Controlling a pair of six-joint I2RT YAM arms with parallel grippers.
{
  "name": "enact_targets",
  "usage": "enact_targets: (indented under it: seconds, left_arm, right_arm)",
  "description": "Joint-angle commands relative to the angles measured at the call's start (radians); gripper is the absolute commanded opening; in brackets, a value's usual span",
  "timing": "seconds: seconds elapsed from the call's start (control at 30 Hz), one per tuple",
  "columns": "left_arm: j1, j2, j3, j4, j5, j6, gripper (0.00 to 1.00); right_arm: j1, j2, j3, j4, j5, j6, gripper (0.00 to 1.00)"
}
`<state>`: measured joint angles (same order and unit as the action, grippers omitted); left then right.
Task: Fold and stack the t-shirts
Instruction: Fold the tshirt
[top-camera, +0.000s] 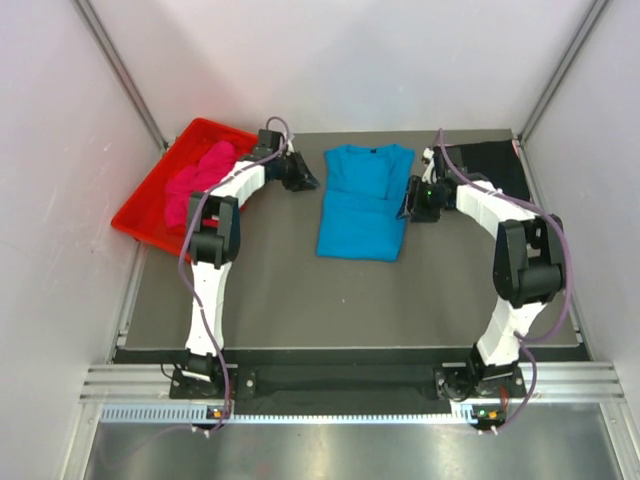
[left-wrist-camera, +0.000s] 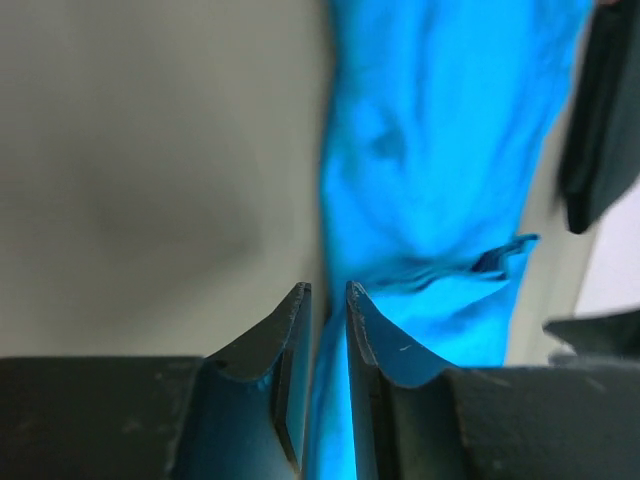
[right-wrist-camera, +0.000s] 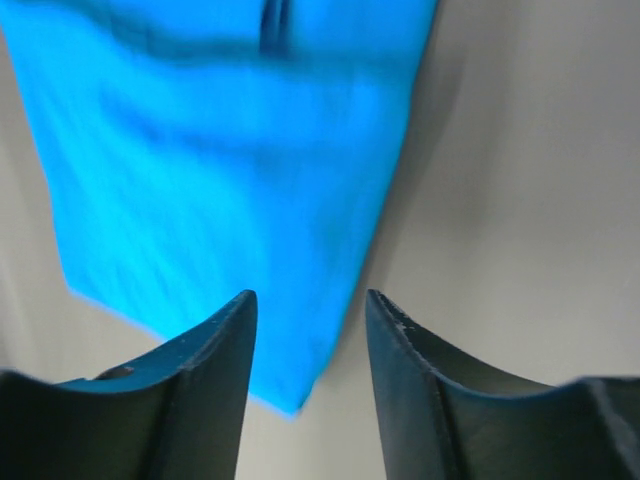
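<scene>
The turquoise t-shirt (top-camera: 360, 200) lies flat mid-table, sleeves folded in, collar toward the back. My left gripper (top-camera: 312, 183) is at its upper left edge. In the left wrist view the gripper (left-wrist-camera: 328, 288) has its jaws almost together with nothing between them. My right gripper (top-camera: 405, 205) is at the shirt's right edge. In the right wrist view the gripper (right-wrist-camera: 310, 295) is open and empty, with a corner of the shirt (right-wrist-camera: 230, 190) just beyond the tips. The black t-shirt (top-camera: 495, 165) lies at the back right. The magenta t-shirt (top-camera: 200, 180) is bunched in the tray.
The red plastic tray (top-camera: 150, 210) sits at the table's back left corner, tilted over the edge. White walls close in the table on both sides and at the back. The dark table surface (top-camera: 350, 300) extends in front of the turquoise shirt.
</scene>
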<state>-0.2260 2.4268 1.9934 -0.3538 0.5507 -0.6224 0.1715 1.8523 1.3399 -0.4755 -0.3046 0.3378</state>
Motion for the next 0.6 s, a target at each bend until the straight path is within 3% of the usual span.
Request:
enact_targets:
  seconds: [0.0,0.13,0.23,0.33,0.57]
  left_arm:
    - [0.004,-0.165,-0.053,-0.069,-0.066,0.042,0.26]
    - [-0.009,-0.340,-0.264,-0.082,-0.023,0.081,0.28]
    - [-0.027,-0.435,-0.505,-0.022,0.026,0.099,0.29]
    - [-0.042,-0.492,-0.640,0.022,0.058,0.092,0.30]
    - [-0.049,-0.488,-0.798,0.211,0.172,0.012,0.34]
  right_arm:
    - [-0.003,-0.135,-0.096,0.054,-0.079,0.012,0.50]
    - [0.002,-0.212,-0.220,0.106,-0.148,0.046,0.54]
    - [0.013,-0.251,-0.303,0.149,-0.177,0.049,0.54]
    - [0.019,-0.257,-0.350,0.172,-0.182,0.030,0.55]
    - [0.031,-0.231,-0.432,0.296,-0.235,0.056,0.52]
